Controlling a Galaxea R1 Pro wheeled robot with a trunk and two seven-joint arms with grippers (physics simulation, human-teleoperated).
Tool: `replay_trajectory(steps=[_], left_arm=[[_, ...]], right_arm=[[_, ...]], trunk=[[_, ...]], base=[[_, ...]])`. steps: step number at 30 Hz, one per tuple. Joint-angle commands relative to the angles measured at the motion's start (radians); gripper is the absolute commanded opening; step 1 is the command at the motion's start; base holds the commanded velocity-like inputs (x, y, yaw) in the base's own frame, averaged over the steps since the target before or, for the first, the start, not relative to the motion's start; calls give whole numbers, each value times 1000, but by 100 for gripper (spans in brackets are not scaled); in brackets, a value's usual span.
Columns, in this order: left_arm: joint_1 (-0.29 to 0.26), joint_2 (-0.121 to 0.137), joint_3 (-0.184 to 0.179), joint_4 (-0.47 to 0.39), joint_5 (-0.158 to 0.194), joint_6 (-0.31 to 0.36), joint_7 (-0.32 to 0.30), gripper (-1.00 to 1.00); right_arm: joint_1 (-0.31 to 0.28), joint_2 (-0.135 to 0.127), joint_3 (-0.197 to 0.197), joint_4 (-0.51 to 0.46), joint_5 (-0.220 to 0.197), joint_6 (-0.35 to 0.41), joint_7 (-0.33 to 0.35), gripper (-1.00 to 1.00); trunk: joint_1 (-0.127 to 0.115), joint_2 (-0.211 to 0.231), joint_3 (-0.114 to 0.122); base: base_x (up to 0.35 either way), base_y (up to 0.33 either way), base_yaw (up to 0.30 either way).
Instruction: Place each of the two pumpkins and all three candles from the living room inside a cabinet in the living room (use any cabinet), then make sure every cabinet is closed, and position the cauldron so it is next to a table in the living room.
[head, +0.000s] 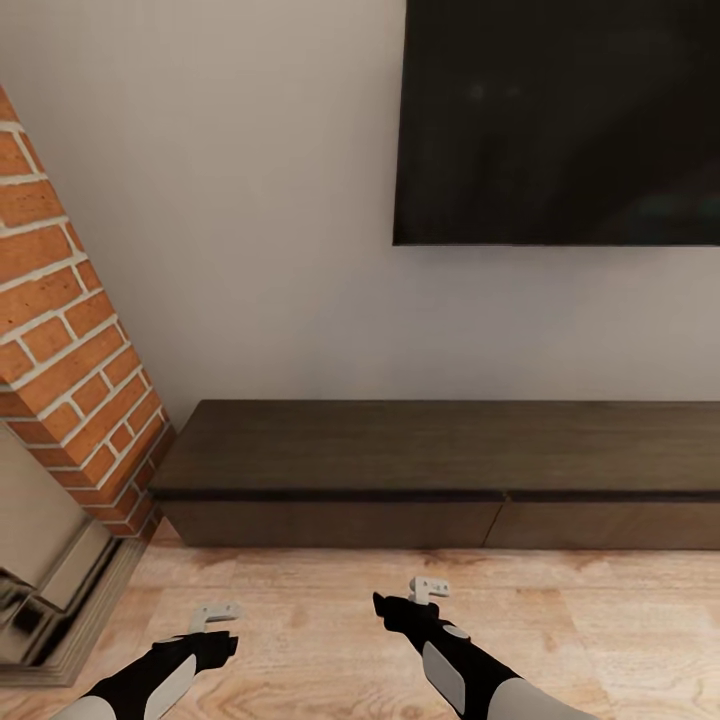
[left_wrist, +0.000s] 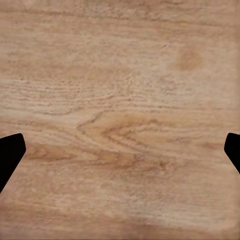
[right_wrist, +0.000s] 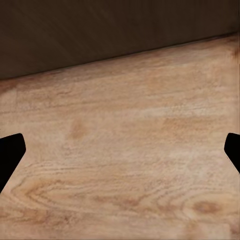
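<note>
Head view: low cabinet fronts closed beneath television; left gripper and right gripper spread, empty; progress undeterminable.

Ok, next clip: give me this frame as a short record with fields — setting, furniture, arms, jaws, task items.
setting: light wood plank floor, pale wall
furniture: long low dark brown wooden cabinet, fronts shut; large black wall-mounted screen above it; red brick fireplace surround at the left
arms: left gripper and right gripper hang over the floor, short of the cabinet
jaws: both wide apart, nothing between them
task items: no pumpkins, candles or cauldron seen here
</note>
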Motion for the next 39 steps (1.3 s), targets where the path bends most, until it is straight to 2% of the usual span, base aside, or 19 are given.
replay_trajectory(steps=[1, 8, 39], left_arm=[[0, 1, -8, -3, 10, 4, 8, 100], [0, 2, -9, -2, 10, 4, 8, 100], [0, 1, -9, 10, 8, -2, 8, 100]], right_arm=[[-1, 0, 7, 2, -11, -9, 3, 100], [-1, 1, 7, 18, -10, -32, 2, 100], [-1, 1, 8, 26, -10, -34, 3, 100]], trunk=[[-4, 7, 2], [-31, 56, 24], [-150, 273, 121]], base=[[0, 0, 0], [0, 0, 0], [0, 0, 0]])
